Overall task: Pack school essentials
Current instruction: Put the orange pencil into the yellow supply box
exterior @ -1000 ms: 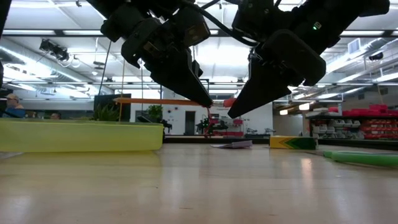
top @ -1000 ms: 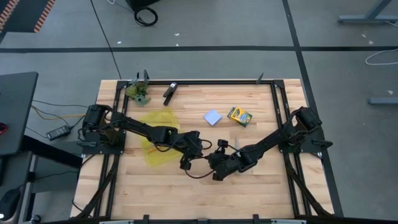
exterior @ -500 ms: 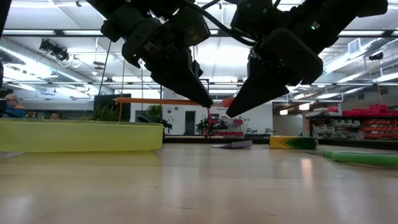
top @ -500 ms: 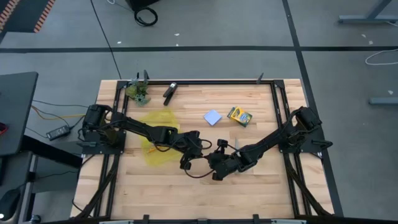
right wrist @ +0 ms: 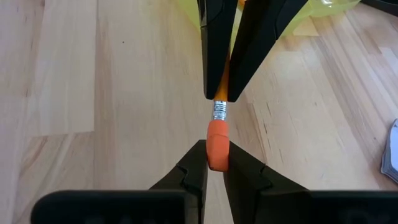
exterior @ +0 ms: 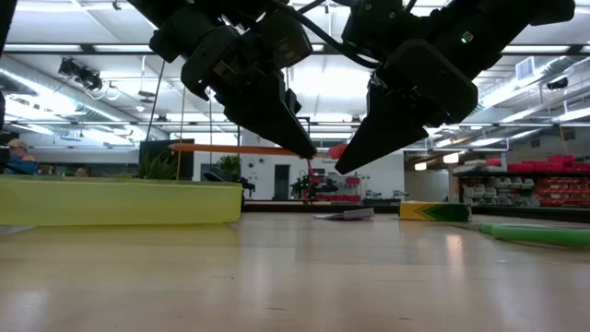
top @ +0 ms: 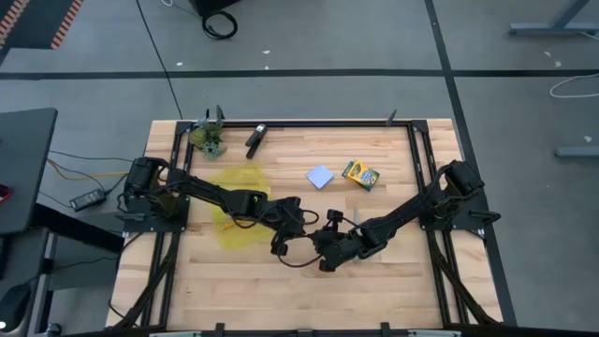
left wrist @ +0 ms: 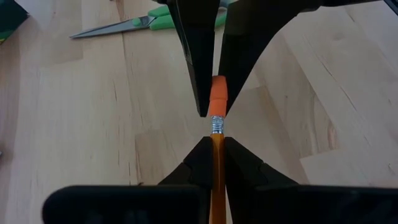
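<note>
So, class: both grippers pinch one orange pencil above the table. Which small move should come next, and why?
Probably the right gripper should let go: it pinches only the eraser end of the orange pencil, while the left gripper clamps the shaft and is nearer the yellow pouch.

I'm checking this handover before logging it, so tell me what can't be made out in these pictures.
- Pencil tip: left wrist view, cut off by the picture's bottom edge; the high view shows the pencil too small to see.
- Scissors handles: left wrist view, partly covered by the right gripper and cut by the picture's edge.
- Yellow pouch contents: high view, the left arm crosses it; low view shows only its side.
- Note pad: right wrist view, cut by the edge.
</note>
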Controlling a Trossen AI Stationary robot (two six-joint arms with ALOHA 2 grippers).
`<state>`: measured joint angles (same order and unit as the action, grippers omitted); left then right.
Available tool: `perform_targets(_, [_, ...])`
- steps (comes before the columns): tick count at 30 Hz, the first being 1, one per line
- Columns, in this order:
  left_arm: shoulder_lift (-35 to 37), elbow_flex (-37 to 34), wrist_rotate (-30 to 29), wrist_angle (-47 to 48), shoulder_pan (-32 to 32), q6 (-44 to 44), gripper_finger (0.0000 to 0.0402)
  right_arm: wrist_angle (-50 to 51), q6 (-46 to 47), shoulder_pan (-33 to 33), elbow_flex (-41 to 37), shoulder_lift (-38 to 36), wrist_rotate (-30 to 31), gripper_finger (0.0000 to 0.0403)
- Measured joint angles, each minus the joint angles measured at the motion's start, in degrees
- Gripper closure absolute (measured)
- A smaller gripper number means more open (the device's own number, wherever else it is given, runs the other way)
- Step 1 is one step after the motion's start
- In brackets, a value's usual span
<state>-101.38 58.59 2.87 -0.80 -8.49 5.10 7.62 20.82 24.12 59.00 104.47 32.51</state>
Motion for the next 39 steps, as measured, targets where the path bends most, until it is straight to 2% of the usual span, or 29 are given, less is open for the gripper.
perform_targets(39, [0.0, 0.0, 0.5, -1.4, -0.4, 0.0, 0.0372, -1.5, -1.8, -0.4, -0.1, 0.0, 0.1, 0.0351])
